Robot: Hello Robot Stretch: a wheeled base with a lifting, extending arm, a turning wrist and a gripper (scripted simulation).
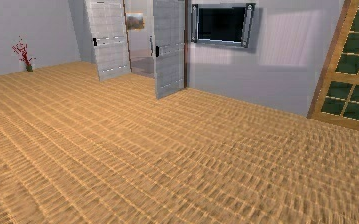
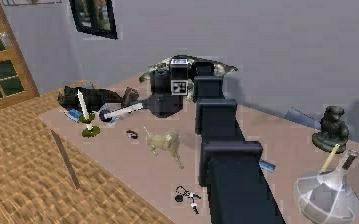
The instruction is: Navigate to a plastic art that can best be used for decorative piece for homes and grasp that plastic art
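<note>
1. Small tan four-legged figurine (image 2: pixel 164 143): it stood on the pinkish-brown table (image 2: pixel 277 135), just left of your dark square arm (image 2: pixel 227 150) in the arm side view.
2. Your gripper (image 2: pixel 130 105): it lay farther up the table, near a white candle on a green holder (image 2: pixel 82 108) and a dark crumpled bundle (image 2: pixel 99 96). You could not tell whether it held anything.
3. Clear glass flask (image 2: pixel 332 185): at the table's right end.
4. Forward view: wooden plank floor (image 1: pixel 137 150), grey doors (image 1: pixel 167 45), black wall-mounted screen (image 1: pixel 222 24).

The glass flask (image 2: pixel 329 188) (bottom right corner) is cut off.
</note>
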